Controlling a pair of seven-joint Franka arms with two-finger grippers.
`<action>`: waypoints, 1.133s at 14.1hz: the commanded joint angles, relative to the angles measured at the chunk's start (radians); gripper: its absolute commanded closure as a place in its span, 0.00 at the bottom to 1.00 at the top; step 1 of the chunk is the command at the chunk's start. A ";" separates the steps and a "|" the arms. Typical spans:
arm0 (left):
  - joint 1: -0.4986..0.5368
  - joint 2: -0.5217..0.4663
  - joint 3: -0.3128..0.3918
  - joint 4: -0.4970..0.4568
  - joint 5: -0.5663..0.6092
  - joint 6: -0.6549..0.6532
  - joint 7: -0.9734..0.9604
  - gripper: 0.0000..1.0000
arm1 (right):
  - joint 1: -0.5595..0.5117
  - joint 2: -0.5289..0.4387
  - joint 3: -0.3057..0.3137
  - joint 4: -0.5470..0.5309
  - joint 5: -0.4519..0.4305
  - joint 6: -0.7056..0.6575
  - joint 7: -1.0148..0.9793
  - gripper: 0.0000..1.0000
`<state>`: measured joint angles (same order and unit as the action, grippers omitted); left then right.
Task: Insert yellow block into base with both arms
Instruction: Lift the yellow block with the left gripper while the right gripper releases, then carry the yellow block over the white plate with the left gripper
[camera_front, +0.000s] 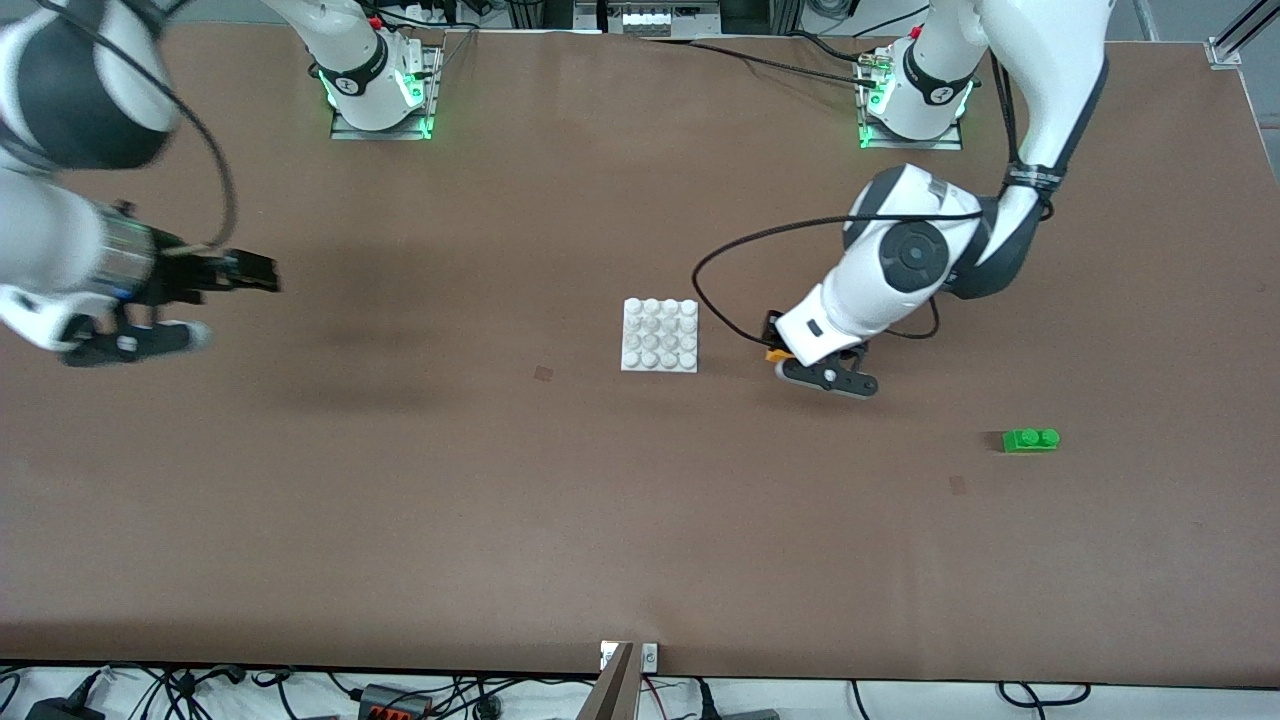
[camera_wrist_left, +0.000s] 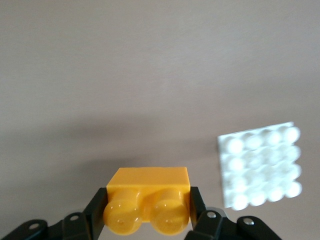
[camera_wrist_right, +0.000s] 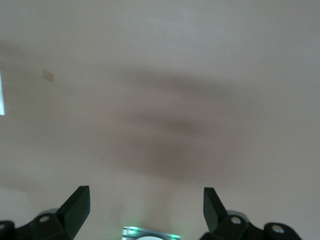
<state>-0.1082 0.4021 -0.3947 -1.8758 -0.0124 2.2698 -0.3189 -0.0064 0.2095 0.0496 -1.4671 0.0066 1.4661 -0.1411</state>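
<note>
The left gripper (camera_wrist_left: 147, 212) is clamped on the yellow block (camera_wrist_left: 148, 200), holding it well above the table (camera_front: 500, 520), close beside the base (camera_front: 660, 335) toward the left arm's end. The base lies flat near the table's middle. The right gripper (camera_wrist_right: 146, 202) hangs in the air, fingers wide apart and holding nothing, well away from the base toward the right arm's end. A green brick (camera_front: 1030, 440) lies nearer the front camera than the base, toward the left arm's end.

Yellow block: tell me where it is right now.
The yellow block is clamped in the left gripper, beside the base, toward the left arm's end of the table.
</note>
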 joint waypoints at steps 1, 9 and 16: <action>-0.028 0.037 -0.018 0.001 -0.006 0.091 -0.066 0.39 | 0.009 -0.071 -0.011 -0.035 -0.097 -0.004 -0.072 0.00; -0.211 0.148 -0.019 0.061 0.278 0.140 -0.526 0.42 | -0.007 -0.266 -0.068 -0.205 -0.120 0.090 -0.045 0.00; -0.258 0.204 -0.019 0.092 0.281 0.140 -0.534 0.42 | -0.012 -0.263 -0.128 -0.217 0.058 0.092 0.210 0.00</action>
<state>-0.3467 0.5831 -0.4171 -1.8118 0.2390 2.4165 -0.8298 -0.0153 -0.0430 -0.0936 -1.6715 0.0481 1.5448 -0.0118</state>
